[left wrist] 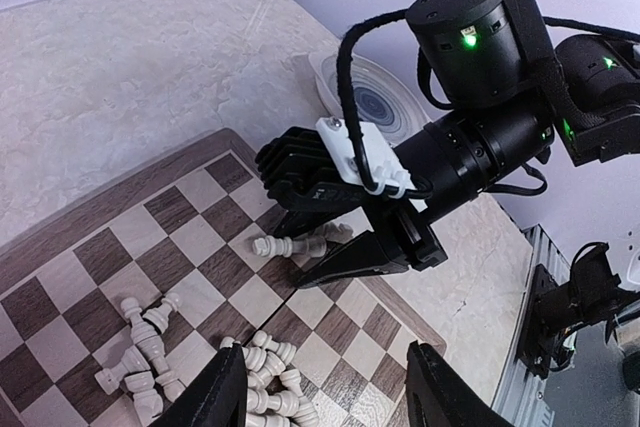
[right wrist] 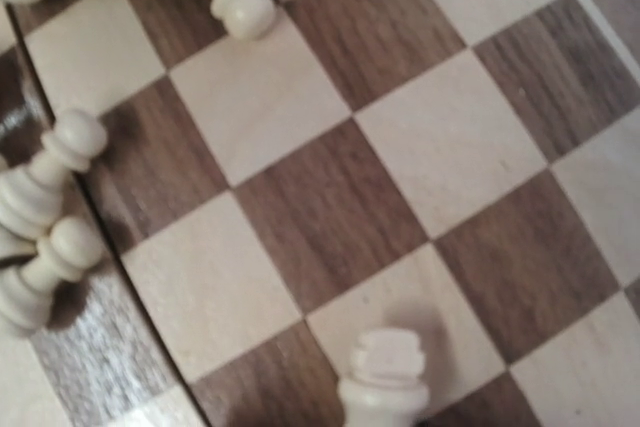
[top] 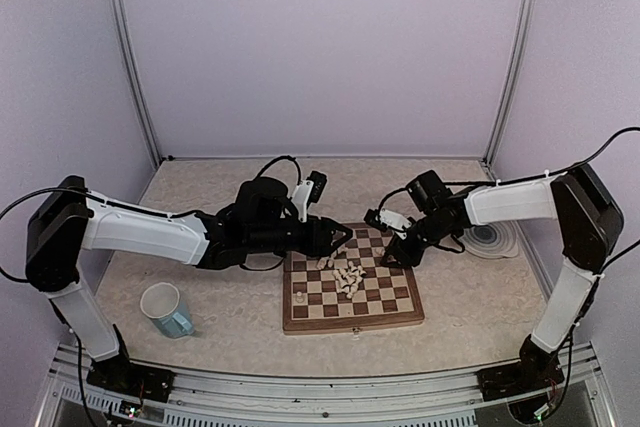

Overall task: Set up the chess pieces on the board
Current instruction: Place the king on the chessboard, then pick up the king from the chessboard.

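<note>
A pale blue mug (top: 167, 309) stands upright on the counter (top: 230, 312), nearest us and to the left of the board (top: 395, 307). The board lies flat at the centre of the counter.

One chess piece (top: 298, 297) stands upright on a square close to the board's near-left corner. The other chess pieces (top: 347, 277) lie tipped over in a loose heap around the middle of the board, and several touch one another.

Beyond the heap, the left hand (left wrist: 325, 387) hovers over the far half of the board. Its fingers are spread, with nothing between them.

The right hand (left wrist: 295, 222) sits low over the far-right part of the board with its fingers apart. We see a single piece (left wrist: 275, 245) lying on its side on the board just below them, not pinched.

A round ringed plate (top: 490, 239) rests on the counter to the right of the board's far edge.
</note>
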{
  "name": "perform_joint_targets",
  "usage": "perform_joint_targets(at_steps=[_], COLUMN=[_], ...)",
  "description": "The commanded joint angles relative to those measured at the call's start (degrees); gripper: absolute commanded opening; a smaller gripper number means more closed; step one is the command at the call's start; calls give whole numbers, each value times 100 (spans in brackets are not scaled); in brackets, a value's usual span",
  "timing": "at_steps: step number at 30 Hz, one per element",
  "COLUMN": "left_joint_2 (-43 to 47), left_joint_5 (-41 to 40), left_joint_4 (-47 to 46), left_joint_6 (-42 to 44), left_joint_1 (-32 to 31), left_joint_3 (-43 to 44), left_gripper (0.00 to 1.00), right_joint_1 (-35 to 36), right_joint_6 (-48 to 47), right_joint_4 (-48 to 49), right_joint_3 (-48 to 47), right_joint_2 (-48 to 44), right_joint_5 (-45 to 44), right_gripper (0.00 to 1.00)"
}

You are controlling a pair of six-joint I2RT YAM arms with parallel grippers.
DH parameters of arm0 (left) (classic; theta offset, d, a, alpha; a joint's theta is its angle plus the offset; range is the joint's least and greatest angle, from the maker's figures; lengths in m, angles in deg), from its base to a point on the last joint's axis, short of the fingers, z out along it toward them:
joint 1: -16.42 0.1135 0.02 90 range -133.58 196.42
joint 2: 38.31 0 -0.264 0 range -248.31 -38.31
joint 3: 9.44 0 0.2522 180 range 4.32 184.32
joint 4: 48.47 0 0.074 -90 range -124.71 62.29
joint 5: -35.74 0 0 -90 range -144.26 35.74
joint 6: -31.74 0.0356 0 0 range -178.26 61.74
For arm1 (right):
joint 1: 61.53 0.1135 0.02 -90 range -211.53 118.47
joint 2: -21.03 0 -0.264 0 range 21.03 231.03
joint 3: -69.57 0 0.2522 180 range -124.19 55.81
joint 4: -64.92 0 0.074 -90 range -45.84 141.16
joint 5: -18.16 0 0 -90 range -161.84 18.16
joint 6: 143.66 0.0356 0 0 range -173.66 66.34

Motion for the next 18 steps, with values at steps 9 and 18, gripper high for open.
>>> perform_joint_targets(at_steps=[9, 18], left_joint_2=[-39, -185], left_joint_5=[102, 110], left_joint_4=[4, -36], left_joint_6=[-16, -182], left_joint_1=[49, 146], left_joint_3=[-14, 29], left_gripper=[54, 54], right_joint_1=[70, 192], right_joint_6=[68, 72], right_joint_4=[-744, -643], right_joint_3=[306, 220], right_joint_2=[-281, -132], right_joint_5=[-706, -269], right_gripper=[37, 2])
